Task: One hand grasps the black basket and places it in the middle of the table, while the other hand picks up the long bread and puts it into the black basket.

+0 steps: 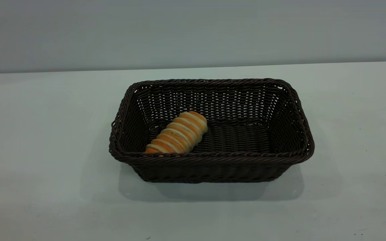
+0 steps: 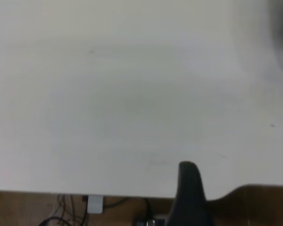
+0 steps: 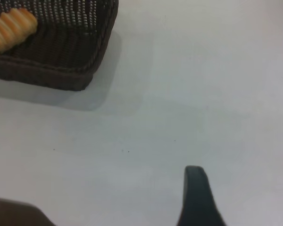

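Note:
The black basket (image 1: 290,110) stands in the middle of the white table (image 1: 45,134). The long bread (image 1: 178,134) lies inside it on the basket floor, at the left end, slanted. The right wrist view shows one corner of the basket (image 3: 70,70) with the bread (image 3: 12,28) in it. My right gripper (image 3: 195,197) is over bare table, well apart from that corner. My left gripper (image 2: 189,193) is over the table's edge, far from the basket. Neither arm shows in the exterior view.
The left wrist view shows the table's edge (image 2: 108,192) with cables and a brown floor below it. A grey wall (image 1: 193,30) runs behind the table. Bare tabletop lies on all sides of the basket.

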Tool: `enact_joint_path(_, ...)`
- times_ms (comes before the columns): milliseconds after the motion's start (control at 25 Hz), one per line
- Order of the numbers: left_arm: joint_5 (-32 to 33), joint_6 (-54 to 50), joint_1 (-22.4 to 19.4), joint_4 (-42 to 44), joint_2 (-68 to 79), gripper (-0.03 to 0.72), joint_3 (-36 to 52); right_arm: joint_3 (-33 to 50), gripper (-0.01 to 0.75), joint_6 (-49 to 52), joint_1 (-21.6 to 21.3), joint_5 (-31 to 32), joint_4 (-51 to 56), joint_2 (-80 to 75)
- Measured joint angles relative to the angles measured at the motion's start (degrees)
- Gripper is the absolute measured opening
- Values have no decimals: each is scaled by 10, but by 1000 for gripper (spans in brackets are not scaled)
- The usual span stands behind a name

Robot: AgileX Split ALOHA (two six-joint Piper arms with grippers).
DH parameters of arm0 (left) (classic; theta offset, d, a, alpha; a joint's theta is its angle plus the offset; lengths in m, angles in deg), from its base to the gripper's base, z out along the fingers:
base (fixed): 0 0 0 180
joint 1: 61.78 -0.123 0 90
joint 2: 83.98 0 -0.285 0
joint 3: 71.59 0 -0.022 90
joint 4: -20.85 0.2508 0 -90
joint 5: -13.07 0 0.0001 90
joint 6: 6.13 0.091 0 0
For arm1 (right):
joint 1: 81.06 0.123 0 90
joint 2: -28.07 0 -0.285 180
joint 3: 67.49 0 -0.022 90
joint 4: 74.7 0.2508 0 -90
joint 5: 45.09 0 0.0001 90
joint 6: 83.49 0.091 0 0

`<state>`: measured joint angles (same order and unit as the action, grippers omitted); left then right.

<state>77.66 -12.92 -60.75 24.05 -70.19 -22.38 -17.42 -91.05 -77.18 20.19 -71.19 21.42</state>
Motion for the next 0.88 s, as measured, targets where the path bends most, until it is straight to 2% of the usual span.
enact_joint_path(240,6,0,-9,0,-69,582,0,0,507,0,0,0,0,0)
enact_joint_path(880,8,0,-9,0,-73,582,0,0,507,0,0,0,0,0)
